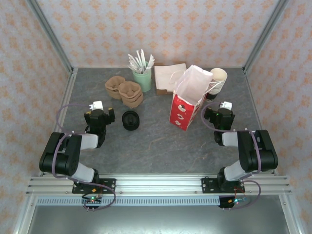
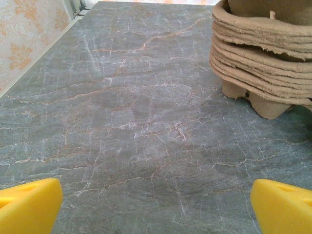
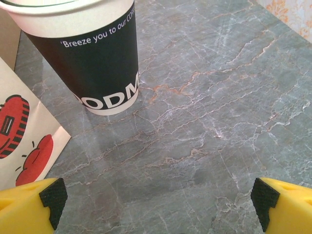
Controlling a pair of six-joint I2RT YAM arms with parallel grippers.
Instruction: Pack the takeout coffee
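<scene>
A short stack of round black cup lids lies left of the table's middle. To its right stands the red-and-white paper bag (image 1: 187,100), upright with its mouth open; a corner of the bag (image 3: 24,141) shows in the right wrist view. My left gripper (image 1: 101,115) is open just left of the lids, and nothing lies between its yellow fingers (image 2: 29,204). My right gripper (image 1: 219,116) is open to the right of the bag. Bare table lies between its fingertips (image 3: 285,204).
A stack of brown pulp cup trays (image 1: 126,91) (image 2: 263,53) sits ahead of my left gripper. A mint cup of straws (image 1: 143,78) and flat brown bags (image 1: 168,75) are at the back. Stacked cream cups in a dark sleeve (image 1: 217,80) (image 3: 92,58) stand behind the bag.
</scene>
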